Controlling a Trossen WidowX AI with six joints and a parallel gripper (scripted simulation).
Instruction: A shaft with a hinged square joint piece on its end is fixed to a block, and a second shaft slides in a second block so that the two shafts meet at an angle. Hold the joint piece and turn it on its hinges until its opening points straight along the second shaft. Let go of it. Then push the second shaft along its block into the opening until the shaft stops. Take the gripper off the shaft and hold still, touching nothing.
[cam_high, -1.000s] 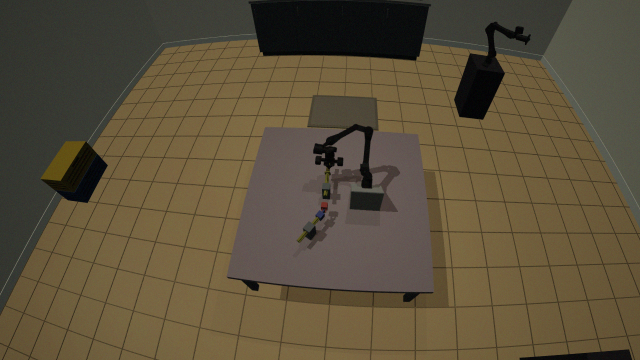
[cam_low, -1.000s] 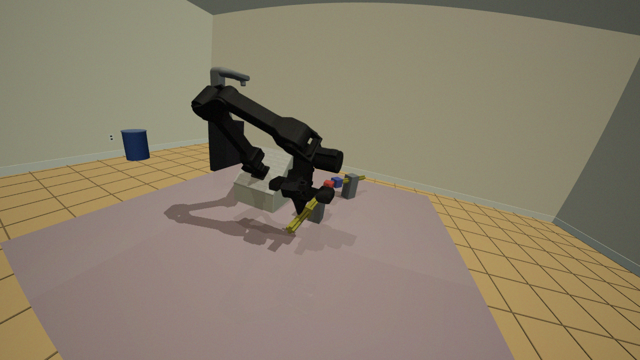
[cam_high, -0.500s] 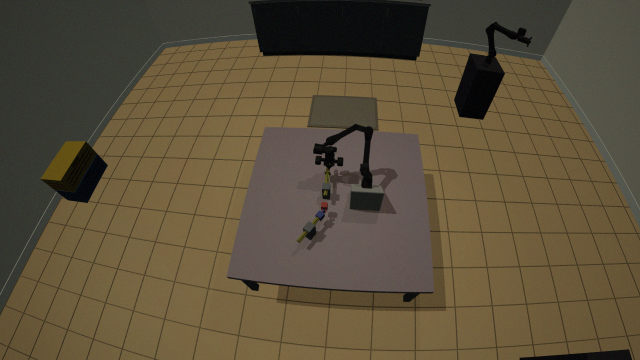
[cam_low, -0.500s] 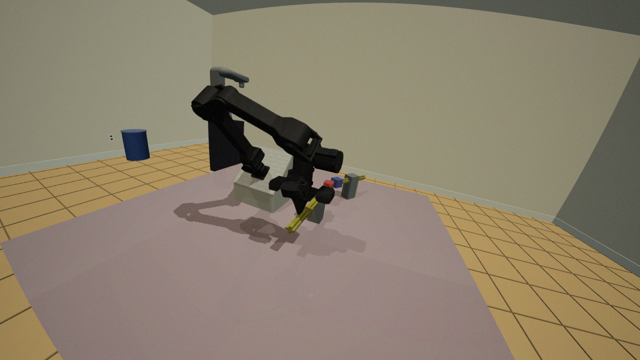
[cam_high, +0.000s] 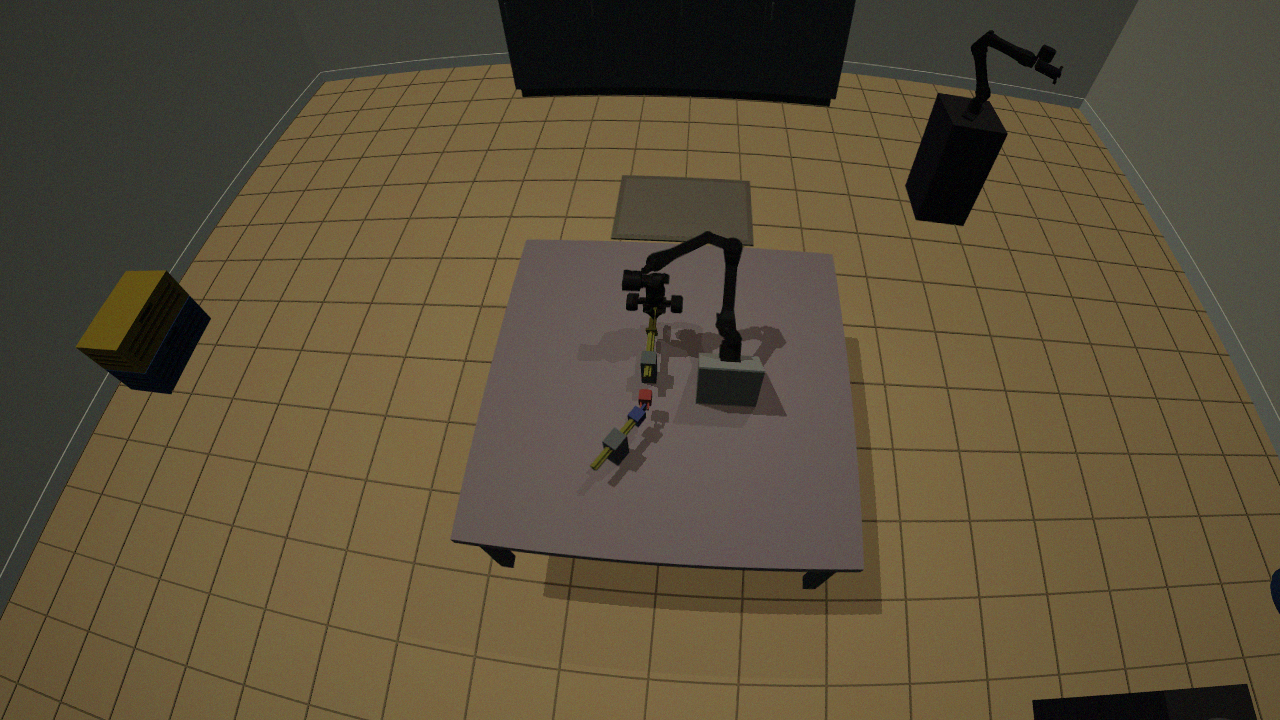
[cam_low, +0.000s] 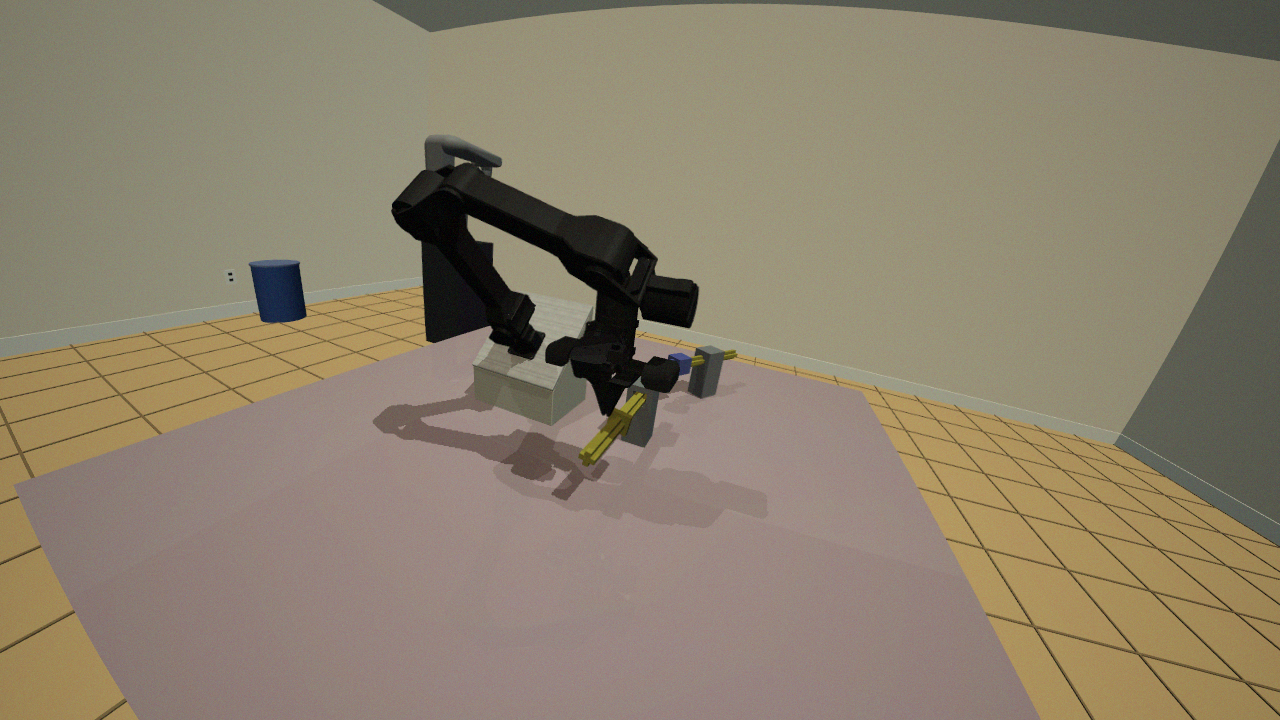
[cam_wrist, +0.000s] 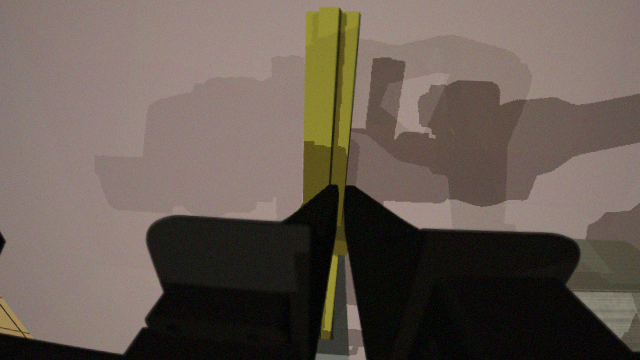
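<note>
Pincer: your pincer (cam_wrist: 339, 189) stands over the second shaft with its tips all but together, only a thin slit between them, and it grips nothing.
Pincer fingers: in the wrist view your two dark fingers meet in a point right over the yellow bar; you cannot tell from this view whether they touch it.
Second shaft: the yellow shaft (cam_high: 652, 329) runs from the pincer at 12 o'clock down to its block at 6 o'clock in your top view; in the exterior view its free end (cam_low: 601, 442) juts out toward 7 o'clock, above the table.
Second block: the grey block (cam_high: 648, 365) carries that shaft, just left of the arm's base (cam_high: 729, 379).
Joint piece: the red piece (cam_high: 643, 394) sits just below the second block, apart from it, and beside the blue part (cam_high: 636, 413) at its 7 o'clock.
First shaft: the other yellow shaft (cam_high: 605, 455) slants toward 7 o'clock through its own grey block (cam_high: 614, 438).
Table: the mauve table (cam_high: 787, 501) bears both blocks and the arm's base.
</note>
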